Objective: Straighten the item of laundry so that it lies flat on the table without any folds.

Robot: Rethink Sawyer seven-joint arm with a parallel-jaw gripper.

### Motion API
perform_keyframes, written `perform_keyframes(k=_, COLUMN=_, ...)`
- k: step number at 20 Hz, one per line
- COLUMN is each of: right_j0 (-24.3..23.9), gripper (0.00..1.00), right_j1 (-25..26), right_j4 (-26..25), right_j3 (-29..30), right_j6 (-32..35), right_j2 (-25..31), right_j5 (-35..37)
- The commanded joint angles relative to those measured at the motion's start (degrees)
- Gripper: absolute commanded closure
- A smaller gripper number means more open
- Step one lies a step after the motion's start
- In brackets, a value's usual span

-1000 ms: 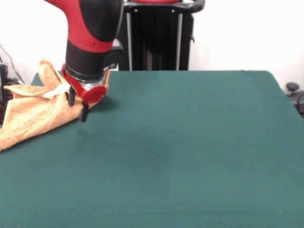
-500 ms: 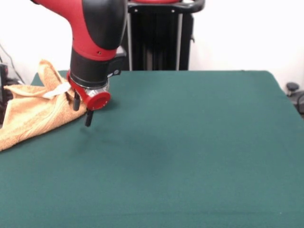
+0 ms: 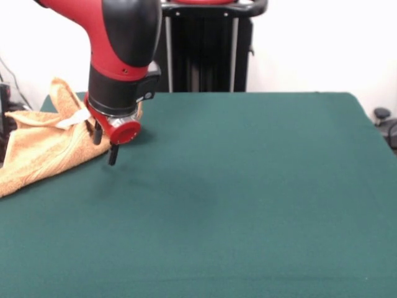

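I am hovering the gripper (image 3: 105, 144), fingers spread and holding nothing, at the crumpled towel (image 3: 43, 146)'s edge; I am aiming to pinch one hem only.

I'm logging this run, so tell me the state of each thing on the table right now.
Towel: crumpled and folded at the table's edge, not flat.
End effector: open, empty, tips at the towel's nearest corner.
Table: mostly bare green top.
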Motion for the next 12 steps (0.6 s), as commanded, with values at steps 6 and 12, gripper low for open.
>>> perform_keyframes(k=6, right_j0=0.8, gripper=0.00, right_j1=3.9, right_j4=-0.8, right_j3=1.5, right_j6=8.2, right_j2=-1.0, right_j5=-0.8)
perform_keyframes(k=12, right_j0=1.2, gripper=0.00, right_j1=6.0, right_j4=-1.8, right_j3=0.3, right_j6=6.5, right_j2=-3.1, right_j5=2.1)
